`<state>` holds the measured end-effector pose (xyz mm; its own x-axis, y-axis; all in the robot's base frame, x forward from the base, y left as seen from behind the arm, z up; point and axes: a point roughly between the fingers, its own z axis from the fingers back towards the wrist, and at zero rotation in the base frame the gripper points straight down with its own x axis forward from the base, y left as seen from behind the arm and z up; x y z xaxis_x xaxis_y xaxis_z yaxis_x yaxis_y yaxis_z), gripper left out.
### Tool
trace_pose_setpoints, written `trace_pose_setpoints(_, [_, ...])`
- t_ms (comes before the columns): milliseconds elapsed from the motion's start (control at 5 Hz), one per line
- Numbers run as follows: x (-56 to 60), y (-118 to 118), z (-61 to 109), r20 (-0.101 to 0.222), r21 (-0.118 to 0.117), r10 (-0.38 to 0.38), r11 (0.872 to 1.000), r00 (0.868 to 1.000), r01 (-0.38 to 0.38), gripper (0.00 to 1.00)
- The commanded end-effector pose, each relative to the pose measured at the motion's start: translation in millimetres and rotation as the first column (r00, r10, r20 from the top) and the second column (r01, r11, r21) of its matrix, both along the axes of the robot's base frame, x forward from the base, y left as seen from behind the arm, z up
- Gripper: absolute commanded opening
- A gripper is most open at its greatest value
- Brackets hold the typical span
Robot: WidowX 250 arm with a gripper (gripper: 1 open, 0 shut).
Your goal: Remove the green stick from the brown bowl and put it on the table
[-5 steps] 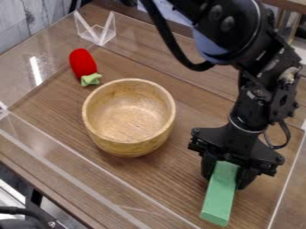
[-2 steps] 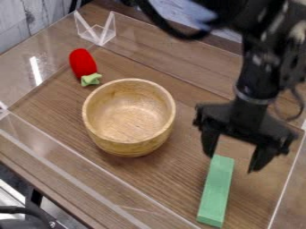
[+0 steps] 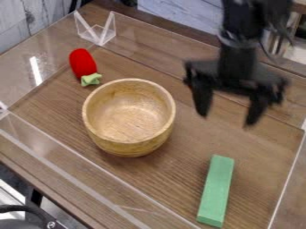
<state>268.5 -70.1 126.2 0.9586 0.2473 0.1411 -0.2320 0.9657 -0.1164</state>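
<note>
On the table (image 3: 72,85), a dark wood-grain top with clear plastic walls along its edges, the following were recorded. Item one: green stick (image 3: 216,190), a flat matte bar, lay flat on the tabletop at the near right, its long axis running near to far, well apart from everything else. Item two: brown bowl (image 3: 128,116), round, light wood with thick rim, stood upright near the centre, nothing inside. Item three: gripper (image 3: 234,98), black, hung in the air to the right of the bowl and on the far side of the stick, pointing downward, its fingers spread wide and holding nothing. Item four: red strawberry toy (image 3: 81,64), at the far left. Item five: clear plastic stand (image 3: 96,29), farther back
</note>
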Motion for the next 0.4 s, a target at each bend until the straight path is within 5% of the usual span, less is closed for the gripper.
trace_pose_setpoints(0, [15.8, 26, 20.6, 0.078, -0.01, 0.005, 1.0, 0.997, -0.004, 1.0])
trace_pose_setpoints(200, [28.5, 45, 20.1, 0.112, 0.012, 0.019, 1.0, 0.994, -0.021, 1.0])
